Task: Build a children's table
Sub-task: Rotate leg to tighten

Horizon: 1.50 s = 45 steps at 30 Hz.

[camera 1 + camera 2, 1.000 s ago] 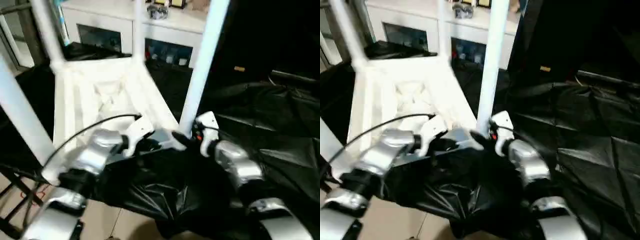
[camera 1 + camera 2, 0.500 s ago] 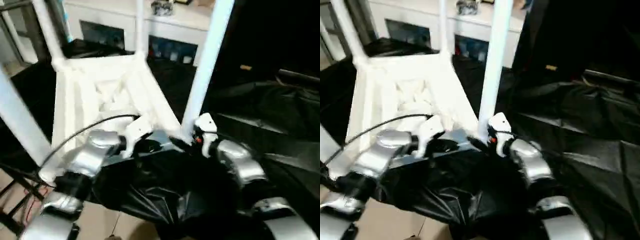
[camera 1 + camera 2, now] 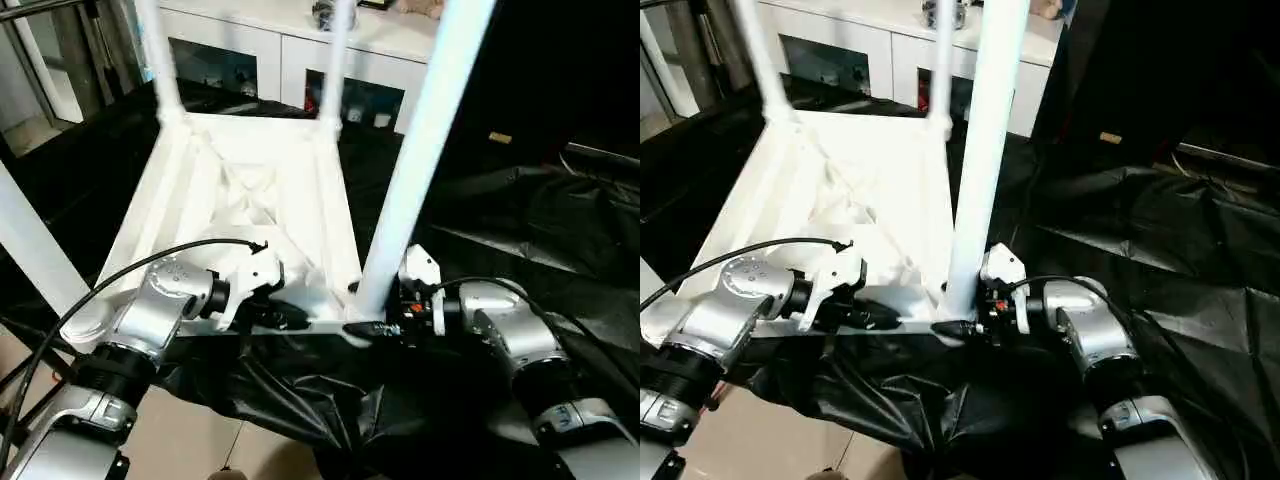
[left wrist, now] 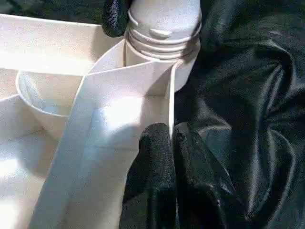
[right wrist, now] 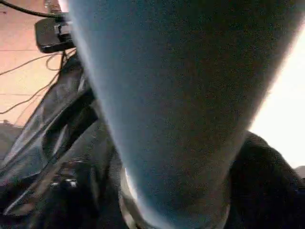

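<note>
White plastic children's table [image 3: 255, 200] lies upside down on black sheeting, ribbed underside up, long axis running from 6 toward 12 o'clock. The near-right leg [image 3: 420, 150] stands in its corner socket, pointing up. The right claw [image 3: 975, 322], nearer, sits at 3 o'clock of that leg's base, fingers spread around it; the left claw [image 4: 167, 143] is pressed together against the near rim.

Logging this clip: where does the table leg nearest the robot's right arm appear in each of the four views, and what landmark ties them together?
Left eye: the leg slants from upper right down to the tabletop's near corner.
Right eye: the leg stands at centre, almost upright.
Left wrist: its ribbed base lies beyond the left gripper.
Right wrist: the leg looms close up.
Shared landmark: the black sheet.
</note>
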Tool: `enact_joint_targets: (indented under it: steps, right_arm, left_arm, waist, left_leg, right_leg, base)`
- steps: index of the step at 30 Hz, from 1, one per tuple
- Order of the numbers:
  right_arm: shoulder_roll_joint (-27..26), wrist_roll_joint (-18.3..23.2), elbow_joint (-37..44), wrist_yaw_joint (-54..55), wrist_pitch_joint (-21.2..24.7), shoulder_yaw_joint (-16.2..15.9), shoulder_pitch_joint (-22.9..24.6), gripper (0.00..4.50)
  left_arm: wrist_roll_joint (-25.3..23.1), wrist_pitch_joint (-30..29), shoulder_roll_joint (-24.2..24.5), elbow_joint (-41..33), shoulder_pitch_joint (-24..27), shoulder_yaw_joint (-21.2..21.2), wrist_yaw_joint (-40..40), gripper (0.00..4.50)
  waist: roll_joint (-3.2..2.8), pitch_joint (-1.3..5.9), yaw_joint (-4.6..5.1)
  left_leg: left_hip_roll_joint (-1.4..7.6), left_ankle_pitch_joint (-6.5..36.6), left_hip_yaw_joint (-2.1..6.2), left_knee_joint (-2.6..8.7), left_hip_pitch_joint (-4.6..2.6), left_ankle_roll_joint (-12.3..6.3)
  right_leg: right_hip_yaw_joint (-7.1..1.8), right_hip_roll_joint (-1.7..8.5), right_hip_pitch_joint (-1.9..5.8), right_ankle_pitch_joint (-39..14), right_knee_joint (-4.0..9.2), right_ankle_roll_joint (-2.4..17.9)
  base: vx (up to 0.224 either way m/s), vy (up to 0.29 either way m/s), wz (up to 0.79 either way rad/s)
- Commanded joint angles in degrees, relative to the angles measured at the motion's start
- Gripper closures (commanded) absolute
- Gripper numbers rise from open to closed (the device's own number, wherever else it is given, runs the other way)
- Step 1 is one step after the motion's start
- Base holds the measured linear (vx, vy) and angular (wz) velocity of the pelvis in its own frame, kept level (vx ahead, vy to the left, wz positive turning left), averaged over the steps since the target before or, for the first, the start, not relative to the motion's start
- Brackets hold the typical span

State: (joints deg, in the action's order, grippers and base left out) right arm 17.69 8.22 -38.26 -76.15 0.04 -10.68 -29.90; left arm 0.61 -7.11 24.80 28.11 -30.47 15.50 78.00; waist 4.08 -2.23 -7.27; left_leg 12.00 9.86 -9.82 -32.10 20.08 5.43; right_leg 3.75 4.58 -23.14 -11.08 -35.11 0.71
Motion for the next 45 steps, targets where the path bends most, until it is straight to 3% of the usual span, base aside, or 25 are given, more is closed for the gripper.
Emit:
enact_joint_targets:
  steps: [1, 9, 11, 13, 15, 18, 20, 22, 25, 30, 32, 33, 36, 39, 40, 41, 43, 45]
  right_arm:
    - [-0.28, 0.34, 1.95, -2.66, 0.92, -1.99, -0.15, 1.41]
    - [-1.41, 1.75, 3.86, -2.72, 3.98, -1.97, 1.52, 1.86]
    - [-4.38, 0.57, 0.64, 4.6, 3.0, -0.44, 1.54, 1.88]
    - [-5.1, 0.04, -0.27, 6.81, 2.51, -0.11, 1.47, 1.89]
    - [-7.77, -2.43, -4.57, 16.54, 1.2, 0.92, 0.5, 1.91]
    - [-12.13, -3.07, -9.94, 30.03, 2.07, 3.81, -1.52, 1.91]
    - [-13.5, -3.48, -11.1, 34.43, 2.62, 4.36, -2.16, 1.93]
    - [-14.17, -3.75, -11.13, 35.12, 2.56, 4.16, -2.25, 1.94]
    - [-15.04, -3.61, -10.65, 35.33, 2.25, 4.7, -2.26, 1.94]
    - [-14.28, -3.85, -12.43, 38.42, -1.17, 5.77, -3.79, 1.94]
    - [-13.49, -1.9, -11.23, 36.02, -0.81, 6.62, -3.96, 1.94]
    - [-13.45, -1.75, -11.12, 35.82, -0.68, 6.69, -3.95, 1.38]
    - [-11.31, -0.04, -7.32, 29.97, 1.63, 6.43, -3.44, 1.24]
    - [-8.55, -1.88, -5.28, 25.38, -0.74, 4.0, -2.95, 0.9]
    - [-8.02, -1.76, -5.05, 24.0, -1.27, 3.79, -2.91, 0.9]
    - [-7.58, -1.77, -4.92, 23.21, -1.65, 3.66, -2.91, 0.9]
    - [-5.25, -1.68, -4.4, 18.6, -3.18, 2.98, -2.93, 0.9]
    - [-3.14, -1.43, -3.41, 14.27, -3.52, 2.21, -2.69, 0.9]
  left_arm:
    - [-0.47, 0.36, -0.55, 0.27, -0.1, 2.07, 0.35, 4.5]
    - [-0.36, 0.18, -1.04, -0.12, 0.23, 2.39, 0.05, 4.5]
    - [-1.36, -0.23, -2.82, 1.13, -0.55, 2.09, -3.75, 4.5]
    - [-1.73, -0.41, -3.24, 1.47, -0.79, 2.08, -4.9, 4.5]
    - [-2.78, -1.46, -5.28, 2.71, -1.76, 1.93, -9.03, 4.5]
    - [-4.82, -3.4, -9.24, 4.34, -3.53, 1.97, -17.15, 4.5]
    - [-5.4, -4.39, -11.09, 4.58, -4.06, 2.01, -20.21, 4.5]
    - [-5.41, -4.99, -12.32, 4.68, -4.32, 1.85, -21.65, 4.5]
    - [-6.05, -5.5, -13.83, 4.93, -4.69, 2.14, -23.15, 4.5]
    - [-7.02, -5.17, -14.17, 4.92, -4.58, 2.21, -24.3, 4.5]
    - [-6.87, -4.64, -13.44, 4.45, -4.21, 2.2, -23.67, 4.5]
    - [-6.86, -4.61, -13.39, 4.43, -4.19, 2.2, -23.62, 4.5]
    - [-6.41, -4.12, -11.96, 3.71, -3.53, 1.96, -22.15, 4.5]
    - [-5.58, -3.62, -10.54, 2.25, -2.54, 1.86, -19.2, 4.5]
    - [-5.4, -3.7, -10.26, 1.85, -2.32, 1.85, -18.52, 4.5]
    - [-5.33, -3.35, -9.99, 1.65, -2.16, 1.89, -18.03, 4.5]
    - [-4.78, -2.05, -8.45, 0.65, -1.32, 2.13, -15.36, 4.5]
    - [-4.37, -0.89, -6.9, -0.06, -0.71, 2.61, -12.73, 4.5]
  waist:
    - [-0.19, 2.93, -0.1]
    - [-0.26, 2.95, -0.68]
    - [-0.31, 2.88, -0.67]
    - [-0.29, 2.61, -0.33]
    - [-0.36, 2.29, 0.06]
    - [-0.27, 2.28, 0.74]
    - [-0.33, 2.25, 1.16]
    - [-0.23, 2.28, 1.24]
    - [-0.39, 2.38, 1.17]
    - [-0.47, 2.5, 1.22]
    - [-0.48, 2.53, 1.18]
    - [-0.49, 2.54, 1.2]
    - [-0.45, 2.77, 1.11]
    - [-0.38, 3.06, 0.94]
    - [-0.07, 3.18, 0.93]
    - [-0.18, 3.37, 0.85]
    - [-0.17, 3.32, 0.84]
    - [0.06, 3.14, 0.81]
  left_leg:
    - [1.5, 11.21, -0.33, 3.28, -0.14, -2.57]
    - [1.51, 10.58, -0.36, 3.25, -0.26, -2.36]
    - [1.48, 11.0, -0.34, 3.33, -0.21, -1.84]
    - [1.39, 14.08, -0.13, 3.72, -0.25, -0.62]
    - [1.36, 17.82, 0.18, 4.04, -0.61, 0.85]
    - [1.28, 19.46, 0.63, 4.24, -0.6, 2.09]
    - [1.14, 20.51, 0.58, 4.13, -1.02, 1.8]
    - [1.09, 20.23, 0.63, 4.19, -0.62, 1.2]
    - [1.08, 19.79, 0.45, 4.13, -0.61, 0.09]
    - [1.13, 19.59, 0.39, 4.15, -0.53, 0.23]
    - [1.12, 19.23, 0.36, 4.13, -0.44, 0.06]
    - [1.12, 19.03, 0.35, 4.12, -0.38, -0.11]
    - [1.23, 16.59, 0.26, 4.04, -0.13, -0.96]
    - [1.24, 13.1, 0.06, 3.61, 0.11, -1.51]
    - [1.11, 11.37, -0.13, 3.37, 0.16, -2.14]
    - [1.1, 9.18, -0.21, 3.15, 0.14, -2.85]
    - [1.04, 7.71, -0.34, 2.94, 0.25, -4.26]
    - [1.06, 7.91, -0.37, 2.93, 0.27, -4.89]
  right_leg:
    - [-2.45, 3.33, 2.91, -8.45, 3.65, 12.12]
    - [-2.42, 3.31, 2.92, -7.59, 3.53, 12.16]
    - [-2.47, 3.4, 2.79, -8.48, 3.64, 11.97]
    - [-2.45, 3.61, 2.67, -14.04, 4.27, 10.69]
    - [-2.54, 3.87, 2.25, -22.44, 5.21, 8.34]
    - [-2.47, 4.04, 2.26, -26.93, 5.51, 6.71]
    - [-2.43, 3.97, 1.87, -28.87, 5.99, 5.68]
    - [-2.32, 3.83, 2.11, -28.03, 5.95, 5.5]
    - [-2.45, 3.68, 1.98, -25.33, 5.86, 6.08]
    - [-2.43, 3.69, 2.03, -23.41, 5.7, 6.85]
    - [-2.46, 3.66, 2.09, -22.53, 5.6, 7.11]
    - [-2.48, 3.56, 2.16, -21.85, 5.53, 7.25]
    - [-2.47, 3.25, 2.59, -15.44, 4.82, 8.77]
    - [-2.44, 3.44, 2.8, -10.62, 4.26, 10.04]
    - [-2.43, 3.31, 2.95, -8.08, 4.02, 10.63]
    - [-2.45, 3.3, 3.06, -4.41, 3.54, 11.57]
    - [-2.32, 3.25, 3.18, -1.23, 3.28, 12.88]
    - [-2.26, 3.19, 3.25, -1.79, 3.38, 13.16]
  base:
    - [0.0, 0.0, 0.0]
    - [0.0, 0.0, 0.0]
    - [0.0, 0.0, 0.0]
    - [0.0, 0.0, 0.0]
    - [0.0, 0.0, 0.0]
    - [0.0, 0.0, 0.0]
    - [0.0, 0.0, 0.0]
    - [0.0, 0.0, 0.0]
    - [0.0, 0.0, 0.0]
    - [0.0, 0.0, 0.0]
    - [0.0, 0.0, 0.0]
    - [0.0, 0.0, 0.0]
    - [0.0, 0.0, 0.0]
    - [0.0, 0.0, 0.0]
    - [0.0, 0.0, 0.0]
    - [0.0, 0.0, 0.0]
    - [0.0, 0.0, 0.0]
    - [0.0, 0.0, 0.0]
